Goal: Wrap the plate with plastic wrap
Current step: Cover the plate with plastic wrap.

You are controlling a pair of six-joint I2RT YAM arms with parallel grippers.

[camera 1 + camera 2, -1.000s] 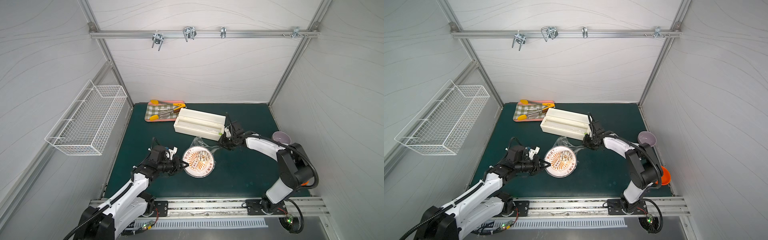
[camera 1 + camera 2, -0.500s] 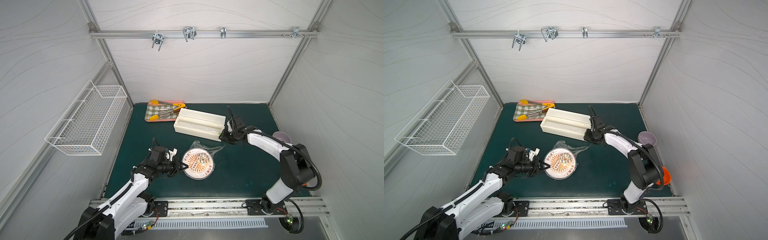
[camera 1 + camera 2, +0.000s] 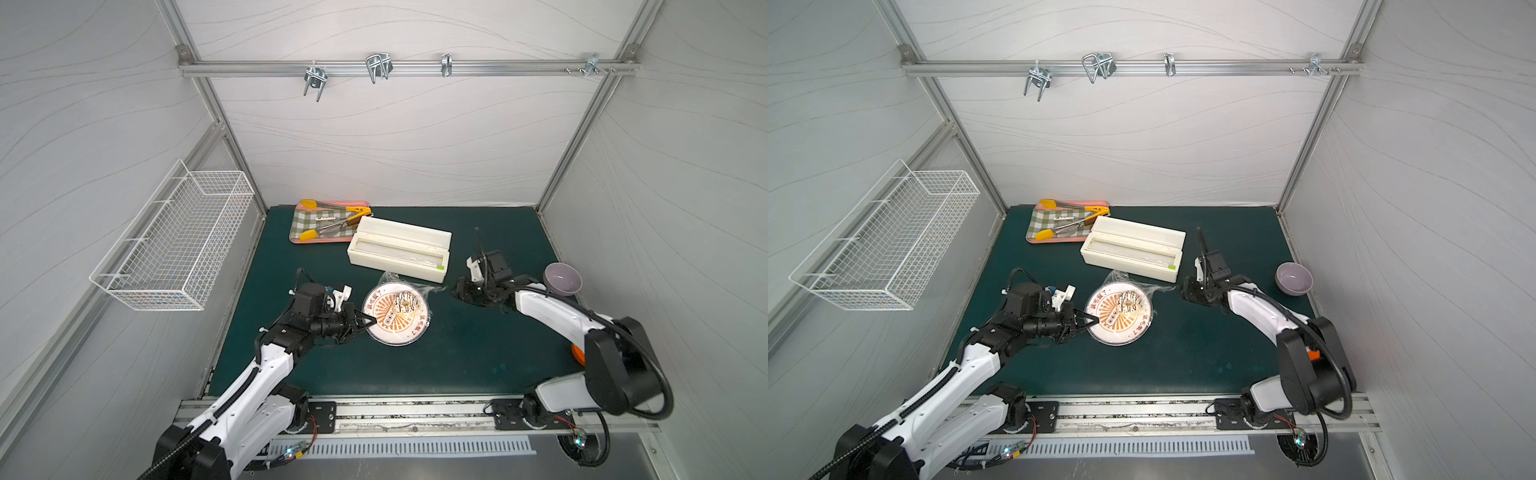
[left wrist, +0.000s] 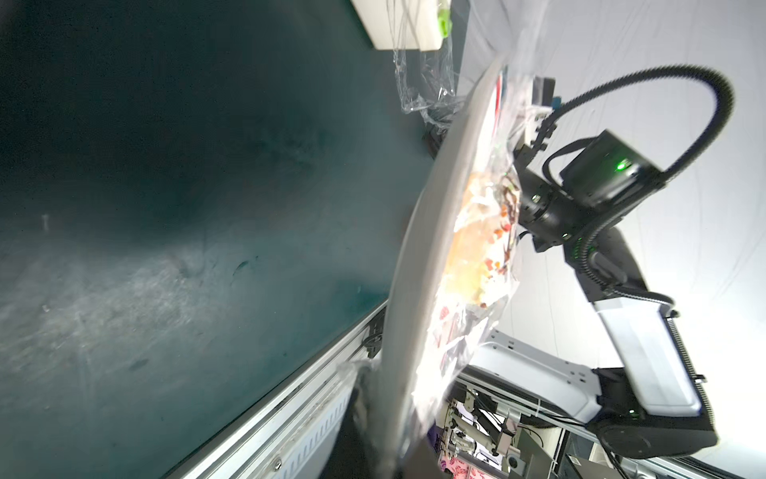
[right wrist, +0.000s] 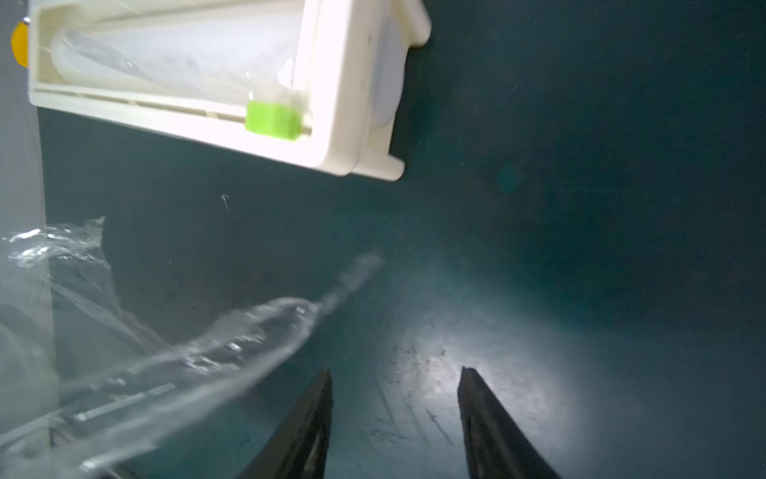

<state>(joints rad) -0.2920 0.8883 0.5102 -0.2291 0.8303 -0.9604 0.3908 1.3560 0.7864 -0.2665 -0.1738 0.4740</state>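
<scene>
We are clamping the left gripper on the rim of the sunburst plate, mid green mat. The right gripper is gaping empty beside the plastic wrap tail; we are aiming to pinch it low and tuck it under.

Gloss on the film and plate, matt almost everywhere else.

The thin, transparent, crinkly plastic wrap is glossy, with white glints along its creases. The round white plate with the orange sunburst print has a smooth, hard, faintly shiny face. The dark green table mat is matt, and scuffed with pale streaks in both wrist views. The long cream-white rectangular dispenser box looks like smooth, matt plastic. The white wire basket is coated metal mesh, and the silver frame rail is bare brushed metal. The small lilac bowl is smooth with a soft sheen.
</scene>
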